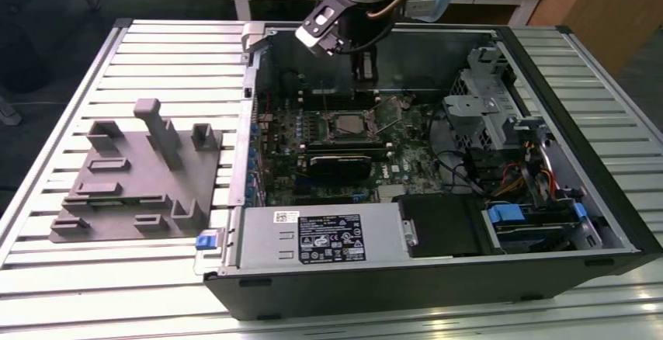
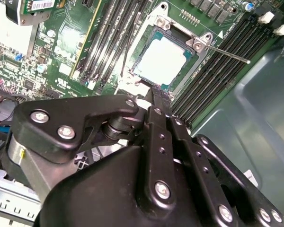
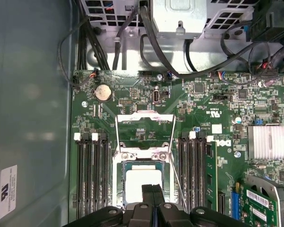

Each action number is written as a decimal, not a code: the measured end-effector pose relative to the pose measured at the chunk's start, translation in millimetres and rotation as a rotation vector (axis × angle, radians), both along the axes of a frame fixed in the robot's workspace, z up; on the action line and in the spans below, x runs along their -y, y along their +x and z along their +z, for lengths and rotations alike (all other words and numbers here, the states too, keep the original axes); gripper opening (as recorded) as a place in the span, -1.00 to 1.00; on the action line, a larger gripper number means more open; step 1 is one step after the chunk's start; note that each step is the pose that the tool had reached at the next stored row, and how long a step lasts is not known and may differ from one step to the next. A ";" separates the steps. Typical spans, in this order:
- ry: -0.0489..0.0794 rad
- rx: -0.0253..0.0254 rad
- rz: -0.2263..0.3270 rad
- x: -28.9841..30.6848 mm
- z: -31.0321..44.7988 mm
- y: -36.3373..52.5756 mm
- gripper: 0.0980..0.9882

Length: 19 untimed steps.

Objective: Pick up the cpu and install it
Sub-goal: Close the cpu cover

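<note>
The cpu [image 1: 343,126] sat on the motherboard [image 1: 412,156] in the exterior view, with the gripper [image 1: 359,82] above. The second wrist view showed the jaws pressed together, empty. In the first wrist view the latch frame [image 3: 144,130] stood open, so the cpu looked seated and clamping remained.

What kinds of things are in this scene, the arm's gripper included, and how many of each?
cpu: 1
gray fixture: 1
power supply box: 1
computer case: 1
coin battery: 1
gripper: 1
Total: 6
</note>
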State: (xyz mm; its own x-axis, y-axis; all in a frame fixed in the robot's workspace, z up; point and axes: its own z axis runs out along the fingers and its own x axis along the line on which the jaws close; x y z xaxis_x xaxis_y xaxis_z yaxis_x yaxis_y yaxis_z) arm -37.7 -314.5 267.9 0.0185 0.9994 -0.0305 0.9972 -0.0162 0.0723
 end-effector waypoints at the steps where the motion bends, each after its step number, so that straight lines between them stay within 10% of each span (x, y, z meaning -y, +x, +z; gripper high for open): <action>1: 0.000 0.0000 0.000 0.0 1.2 0.0 -0.98; 19: 0.000 -0.0001 0.000 0.0 13.2 5.0 -0.98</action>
